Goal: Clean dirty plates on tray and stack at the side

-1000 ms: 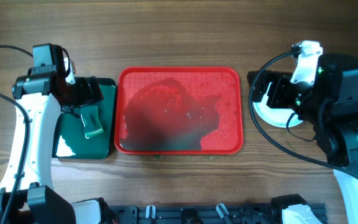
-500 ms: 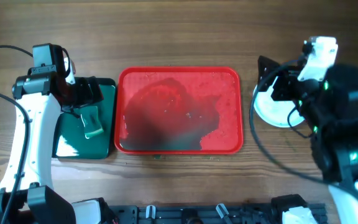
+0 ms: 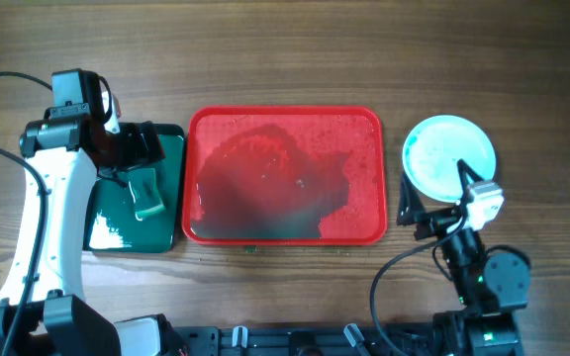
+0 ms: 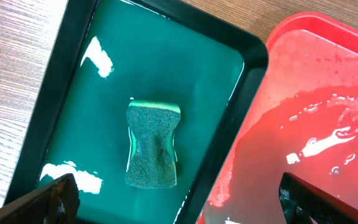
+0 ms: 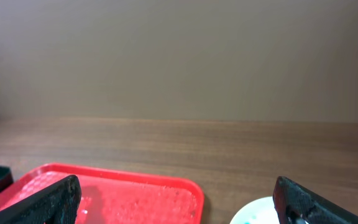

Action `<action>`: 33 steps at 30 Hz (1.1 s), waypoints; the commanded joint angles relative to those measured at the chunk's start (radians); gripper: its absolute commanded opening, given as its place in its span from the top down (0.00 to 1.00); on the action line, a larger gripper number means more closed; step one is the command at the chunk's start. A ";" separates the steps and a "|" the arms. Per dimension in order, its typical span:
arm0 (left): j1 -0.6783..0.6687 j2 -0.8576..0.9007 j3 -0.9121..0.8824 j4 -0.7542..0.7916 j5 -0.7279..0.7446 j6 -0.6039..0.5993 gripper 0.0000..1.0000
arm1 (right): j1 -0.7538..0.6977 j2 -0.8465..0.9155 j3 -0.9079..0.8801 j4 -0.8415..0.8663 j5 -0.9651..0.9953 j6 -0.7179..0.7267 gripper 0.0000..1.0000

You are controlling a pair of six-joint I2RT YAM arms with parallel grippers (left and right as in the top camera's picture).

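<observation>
The red tray (image 3: 364,124) sits mid-table, wet and holding no plates; it also shows in the left wrist view (image 4: 328,93) and the right wrist view (image 5: 135,186). A white plate with an aqua rim (image 3: 448,156) lies on the table right of the tray, faint teal specks on it. I cannot tell if others lie beneath it. Its edge shows in the right wrist view (image 5: 257,214). My right gripper (image 3: 416,213) is open and empty, well above the table, by the plate's near edge; its fingers (image 5: 182,208) frame the tray's corner. My left gripper (image 3: 135,148) is open and empty.
A dark green tray (image 3: 107,232) with teal liquid lies left of the red tray. A green sponge (image 3: 147,195) lies in it, seen in the left wrist view (image 4: 152,144) in front of my open left jaws (image 4: 179,205). Bare wood lies behind both trays.
My right arm has drawn back from over the plate toward the front edge, uncovering the plate. The left arm and sponge have not moved.
</observation>
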 commanded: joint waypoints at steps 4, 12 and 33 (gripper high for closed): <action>0.005 -0.004 0.010 0.000 0.013 -0.009 0.00 | -0.004 -0.150 -0.114 -0.026 -0.061 -0.019 0.01; 0.005 -0.004 0.010 0.000 0.013 -0.009 0.00 | -0.004 -0.192 -0.114 -0.080 -0.060 -0.010 0.00; 0.005 -0.055 0.010 0.000 -0.123 0.018 0.00 | -0.004 -0.192 -0.114 -0.080 -0.060 -0.010 0.00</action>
